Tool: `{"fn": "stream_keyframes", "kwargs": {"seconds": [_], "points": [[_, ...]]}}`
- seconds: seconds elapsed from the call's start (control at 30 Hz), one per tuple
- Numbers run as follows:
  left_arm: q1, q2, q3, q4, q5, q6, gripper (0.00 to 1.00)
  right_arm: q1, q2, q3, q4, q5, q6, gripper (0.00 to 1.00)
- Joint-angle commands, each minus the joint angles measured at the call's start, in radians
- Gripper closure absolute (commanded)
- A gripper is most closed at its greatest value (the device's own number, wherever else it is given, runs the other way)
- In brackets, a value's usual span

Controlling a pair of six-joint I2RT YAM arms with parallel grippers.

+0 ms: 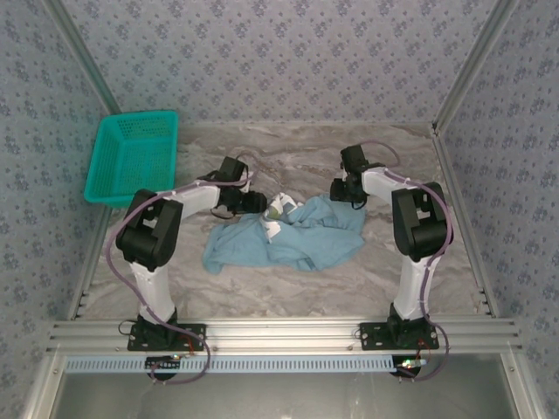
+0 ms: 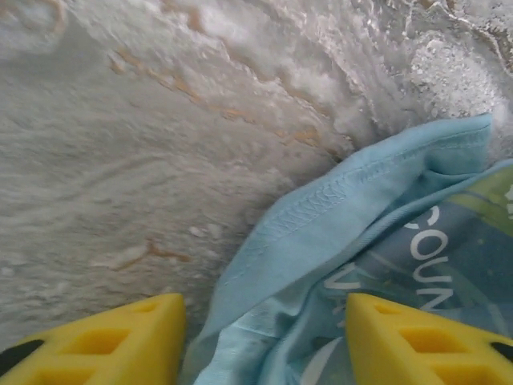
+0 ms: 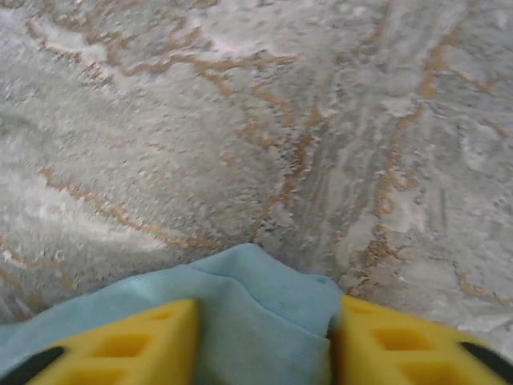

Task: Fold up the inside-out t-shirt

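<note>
Partly legible, "COUN" lettering (image 2: 430,258) on inside-out t-shirt (image 2: 321,216), left jaws half open astride its hem, right jaws likewise, cloth between

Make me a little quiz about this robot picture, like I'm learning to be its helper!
1. True or false: the light blue t-shirt lies neatly folded on the marbled table.
2. Where is the teal mesh basket? A: at the far left. B: between the two arms. C: on top of the t-shirt.
3. What colour are the left tool's fingers?
Key: 1 false, it lies crumpled; 2 A; 3 yellow.
</note>
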Motion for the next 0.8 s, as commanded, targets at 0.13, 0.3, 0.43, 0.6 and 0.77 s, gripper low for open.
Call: {"fn": "stream_keyframes", "kwargs": {"seconds": [0.13,0.3,0.43,0.6,0.77], "points": [[0.03,0.014,0.067,-0.011,0.053,0.029,0.91,-0.04,-0.074,0.028,0.05,-0.072,-0.009,0.98],[0.132,-0.175,0.002,0.087,0.035,-0.022,1.0,-0.097,-0.247,0.019,0.069,-0.03,-0.036,1.0],[0.239,-0.389,-0.117,0.28,0.178,-0.153,1.0,-0.156,-0.384,-0.002,0.083,-0.004,-0.053,1.0],[0.348,-0.604,-0.15,0.512,0.206,-0.258,1.0,-0.184,-0.479,0.01,0.279,-0.165,0.008,1.0],[0.399,-0.733,-0.041,0.531,0.137,-0.199,1.0,-0.188,-0.507,0.095,0.458,-0.306,0.131,1.0]]}}
